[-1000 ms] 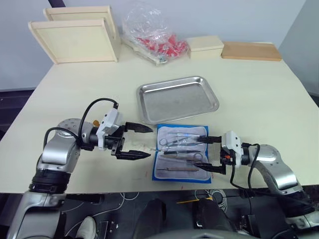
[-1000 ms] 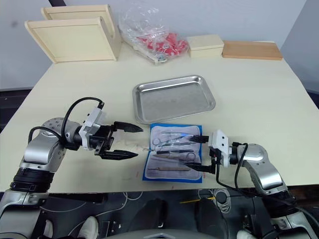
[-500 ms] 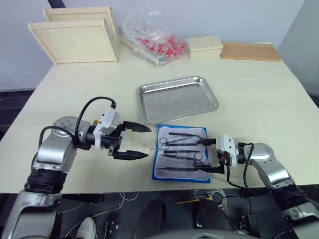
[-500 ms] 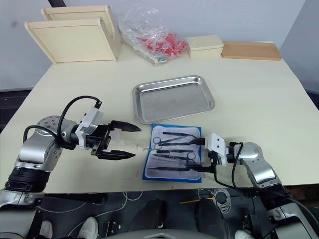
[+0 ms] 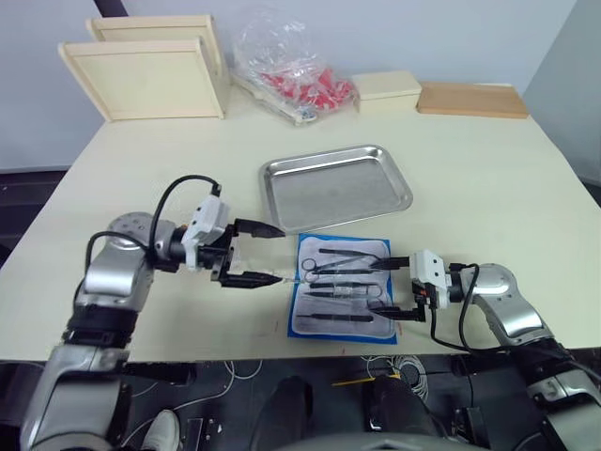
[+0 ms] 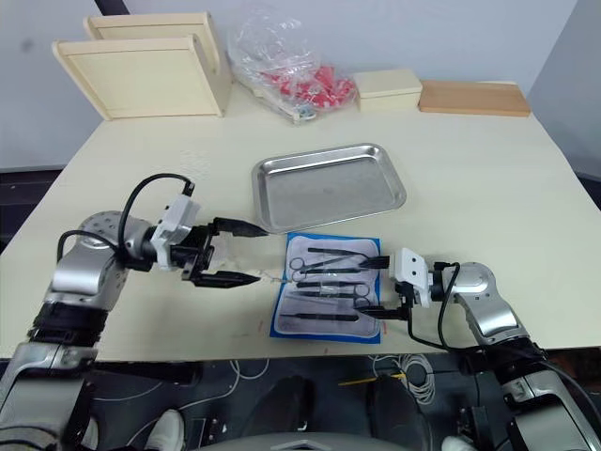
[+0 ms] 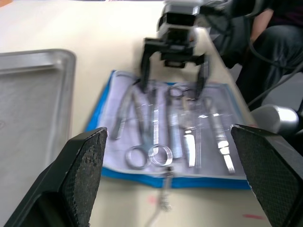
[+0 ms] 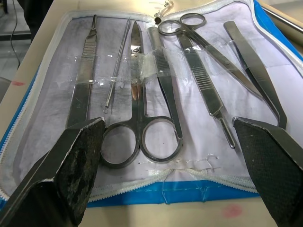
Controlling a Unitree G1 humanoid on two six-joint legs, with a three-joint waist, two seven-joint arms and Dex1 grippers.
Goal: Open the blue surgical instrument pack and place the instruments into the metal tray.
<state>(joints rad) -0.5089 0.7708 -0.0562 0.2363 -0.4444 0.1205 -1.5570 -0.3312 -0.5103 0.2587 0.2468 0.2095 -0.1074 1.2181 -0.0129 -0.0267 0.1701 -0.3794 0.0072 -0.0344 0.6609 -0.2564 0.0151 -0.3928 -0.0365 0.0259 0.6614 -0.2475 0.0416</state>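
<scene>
while its two fingers stand apart, the left gripper [image 5: 268,254] hovers over the desk [image 5: 488,178], the opened blue surgical instrument pack [image 5: 342,288] lying just to its right. seven instruments [image 8: 156,85] lie in the pack's pale lining. the one metal tray [image 5: 334,186] sits just beyond it. the right gripper [image 5: 389,287], fingers spread, straddles the pack's right edge.

The tray [image 5: 335,188] was brushed metal, the instruments [image 8: 161,85] shiny steel, the pouch [image 8: 142,191] blue cloth, the counter [image 5: 488,178] matt.
</scene>
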